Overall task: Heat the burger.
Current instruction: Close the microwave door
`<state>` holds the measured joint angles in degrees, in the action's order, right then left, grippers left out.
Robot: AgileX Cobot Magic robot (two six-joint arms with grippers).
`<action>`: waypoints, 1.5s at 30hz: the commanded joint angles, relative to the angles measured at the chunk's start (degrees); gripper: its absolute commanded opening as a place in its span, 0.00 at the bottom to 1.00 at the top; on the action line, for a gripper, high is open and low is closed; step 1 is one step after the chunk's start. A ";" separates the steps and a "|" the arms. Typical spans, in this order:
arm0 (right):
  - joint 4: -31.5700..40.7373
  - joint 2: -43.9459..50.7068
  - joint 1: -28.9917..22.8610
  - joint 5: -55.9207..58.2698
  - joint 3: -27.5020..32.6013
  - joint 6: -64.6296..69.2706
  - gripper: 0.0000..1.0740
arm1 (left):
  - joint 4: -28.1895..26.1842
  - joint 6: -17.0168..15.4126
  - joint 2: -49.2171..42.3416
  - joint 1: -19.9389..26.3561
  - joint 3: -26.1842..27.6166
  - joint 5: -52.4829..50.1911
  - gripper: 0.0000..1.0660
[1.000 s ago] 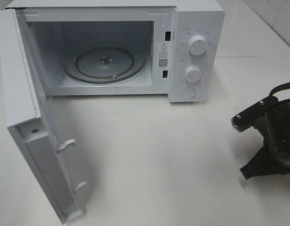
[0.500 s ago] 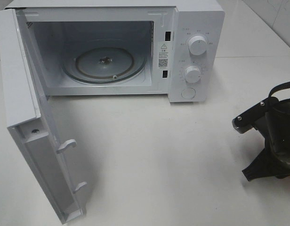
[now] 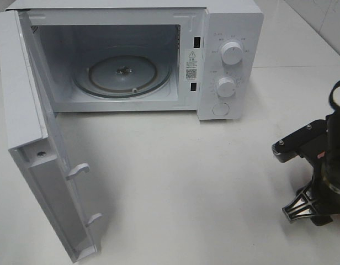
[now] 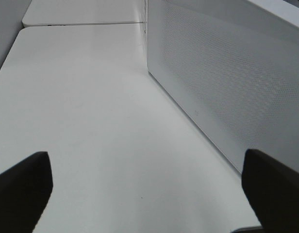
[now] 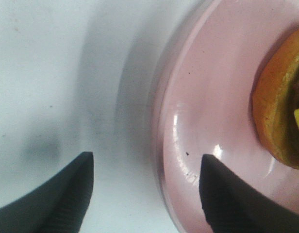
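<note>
- The microwave point(image 3: 137, 58) stands at the far side of the white table point(image 3: 186, 182), with its door point(image 3: 35, 138) swung fully open toward the left of the exterior view.
- Inside the cavity, the glass turntable point(image 3: 123, 74) lies flat and bare.
- The control panel at the microwave's right side carries two round knobs, upper knob point(image 3: 232, 53) and lower knob point(image 3: 226, 86), with a round button point(image 3: 221, 109) beneath them.
- The right gripper point(image 5: 144, 194) sits low over the table at the right edge of the exterior view. Its fingers point(image 5: 57, 194) stand apart with nothing clamped between them.
- In the right wrist view, one finger is over the bare table and the other is over the pink plate point(image 5: 207, 121), so the plate's rim lies between them. Contact with the rim cannot be determined.
- The burger point(image 5: 280, 102) rests on the pink plate, directly beyond the right gripper. Only an edge of its golden-brown bun and a trace of yellow are visible. In the exterior view the burger is hidden by the arm.
- The left gripper point(image 4: 149, 189) has its fingers point(image 4: 21, 189) spread wide and holds nothing. It hovers over bare table beside the perforated outer face of the microwave door.
</note>
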<state>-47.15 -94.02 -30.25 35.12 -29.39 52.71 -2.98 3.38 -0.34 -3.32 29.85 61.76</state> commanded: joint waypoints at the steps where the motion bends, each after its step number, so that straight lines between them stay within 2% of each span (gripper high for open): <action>1: 6.19 8.25 0.06 0.46 -0.46 -7.73 0.59 | -0.11 -0.11 -0.97 0.11 -0.11 -0.52 0.92; 5: 12.61 17.99 0.06 0.46 -0.46 -15.36 0.60 | -0.11 -0.11 -0.97 0.11 -0.11 -0.52 0.92; 8: 13.98 19.94 0.06 0.46 -0.46 -17.42 0.61 | -0.11 -0.11 -0.97 0.11 -0.11 -0.52 0.92; 10: 22.57 27.04 0.06 0.92 -0.46 -28.36 0.65 | -0.11 -0.11 -0.97 0.11 -0.11 -0.52 0.92; 11: 22.57 27.04 0.06 0.92 -0.46 -28.36 0.65 | -0.11 -0.11 -0.97 0.11 -0.11 -0.52 0.92; 12: 25.67 28.82 0.06 1.03 -0.46 -31.57 0.66 | -0.11 -0.11 -0.97 0.11 -0.11 -0.52 0.92; 13: 32.09 32.03 0.06 1.15 -0.46 -37.13 0.68 | -0.11 -0.11 -0.97 0.11 -0.11 -0.52 0.92; 14: 32.09 32.03 0.06 1.15 -0.46 -37.13 0.68 | -0.11 -0.11 -0.97 0.11 -0.11 -0.52 0.92; 16: 40.05 36.84 0.06 2.35 -0.46 -44.18 0.69 | -0.11 -0.11 -0.97 0.11 -0.11 -0.52 0.92; 18: 42.28 39.94 0.06 3.84 -0.46 -46.64 0.69 | -0.11 -0.11 -0.97 0.11 -0.11 -0.52 0.92; 23: 43.32 45.09 0.06 8.94 -0.97 -47.27 0.69 | -0.11 -0.11 -0.97 0.11 -0.11 -0.52 0.92; 24: 43.43 47.50 0.06 12.78 -2.75 -47.15 0.69 | -0.11 -0.11 -0.97 0.11 -0.11 -0.52 0.92; 30: 43.37 53.34 0.06 19.71 -8.25 -47.15 0.69 | -0.11 -0.11 -0.97 0.11 -0.11 -0.52 0.92; 38: 43.32 60.16 0.06 28.07 -8.65 -46.98 0.69 | -0.11 -0.11 -0.97 0.11 -0.11 -0.52 0.92; 45: 42.46 67.38 0.34 28.88 -8.65 -47.10 0.69 | -0.11 -0.11 -0.97 0.11 -0.11 -0.52 0.92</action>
<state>-4.13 -27.44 -30.02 63.88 -37.70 6.30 -2.98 3.38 -0.34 -3.32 29.85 61.76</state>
